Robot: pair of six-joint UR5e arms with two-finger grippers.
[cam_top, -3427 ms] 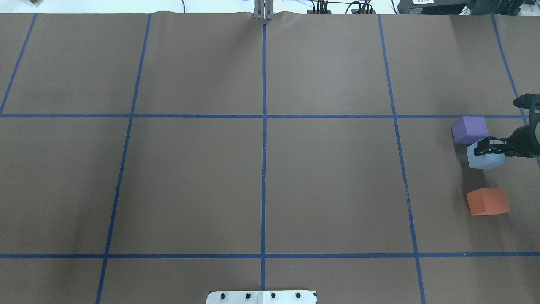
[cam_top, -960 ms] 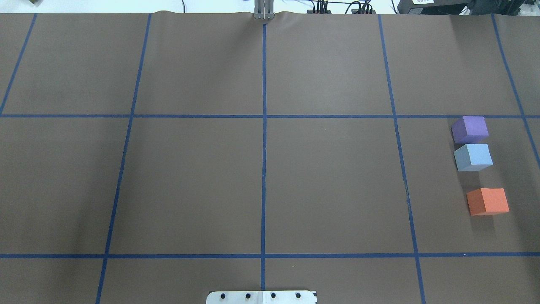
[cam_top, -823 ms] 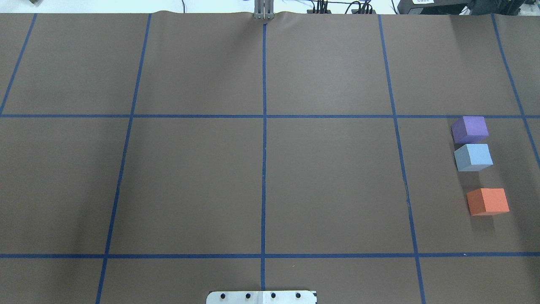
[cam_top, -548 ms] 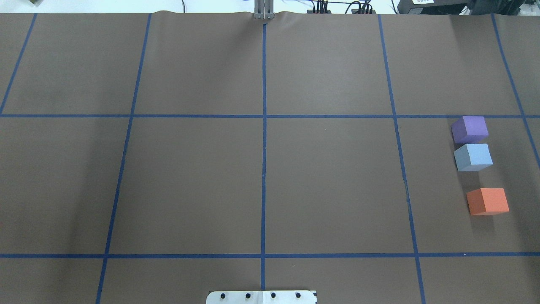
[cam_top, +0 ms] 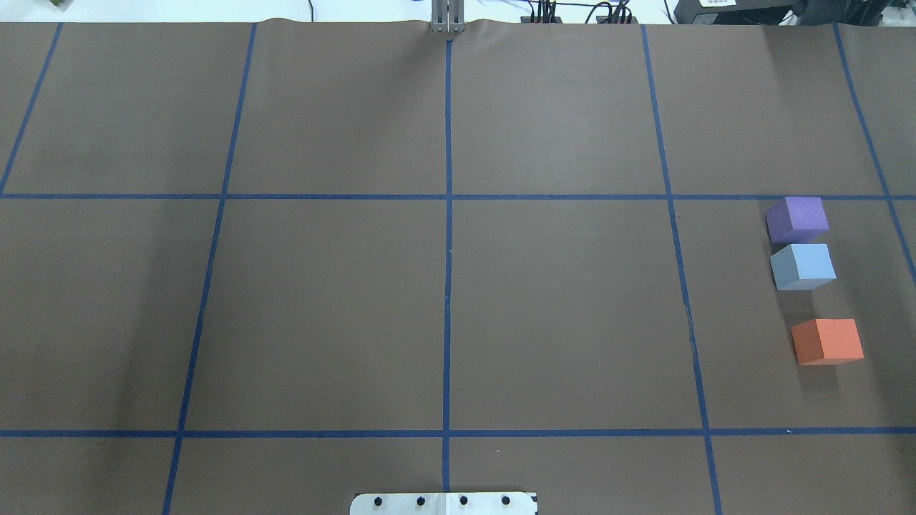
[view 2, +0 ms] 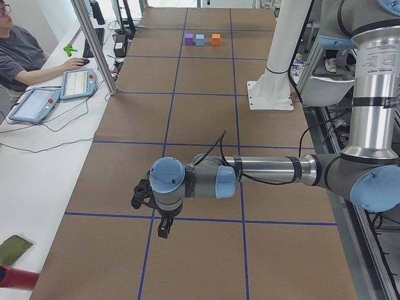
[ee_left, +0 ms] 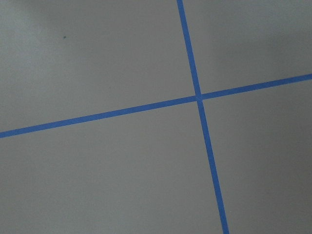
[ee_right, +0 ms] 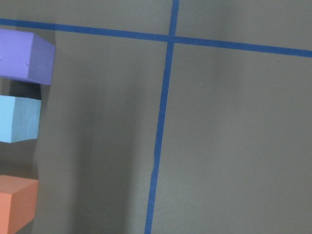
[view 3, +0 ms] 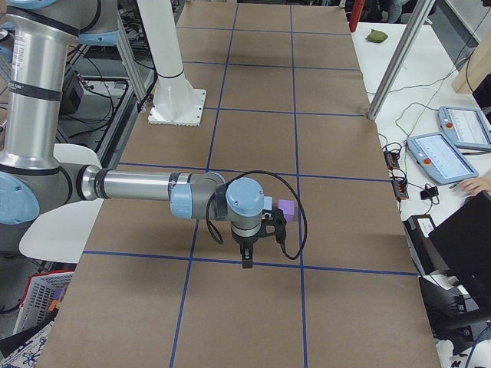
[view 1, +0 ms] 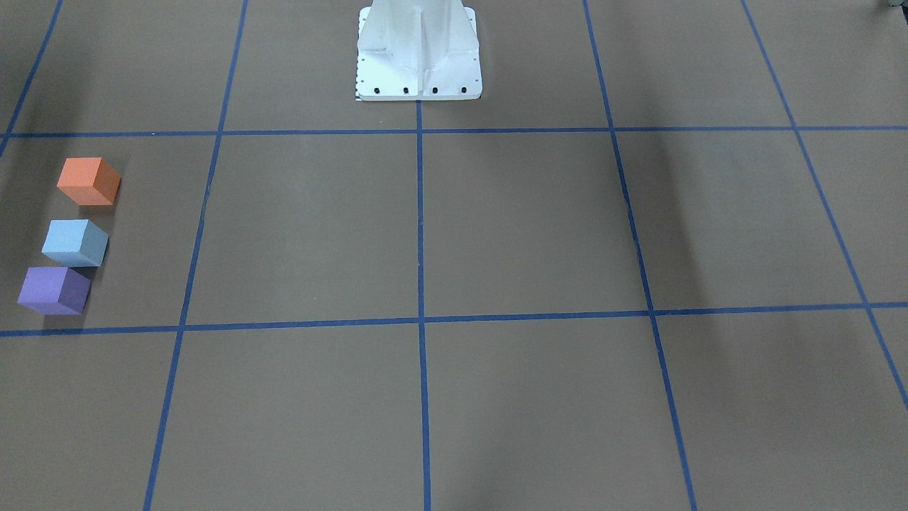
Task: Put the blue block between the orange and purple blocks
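The blue block (cam_top: 803,265) rests on the table between the purple block (cam_top: 796,219) and the orange block (cam_top: 827,341), at the right side; it is close to the purple one and farther from the orange. The same row shows in the front-facing view: orange (view 1: 88,181), blue (view 1: 74,242), purple (view 1: 54,289), and at the left edge of the right wrist view (ee_right: 18,118). My right gripper (view 3: 247,261) hangs above the table, away from the blocks. My left gripper (view 2: 162,230) hangs over bare table at the other end. I cannot tell whether either is open or shut.
The white robot base (view 1: 418,50) stands at the table's middle edge. Blue tape lines (cam_top: 448,236) grid the brown table. An operator (view 2: 25,53) and tablets (view 2: 56,94) sit beside the table across from my base.
The right gripper, which was at the blue block 3.4 s ago, has left the overhead view. The blue block now stands free. Nothing has moved in the last second.
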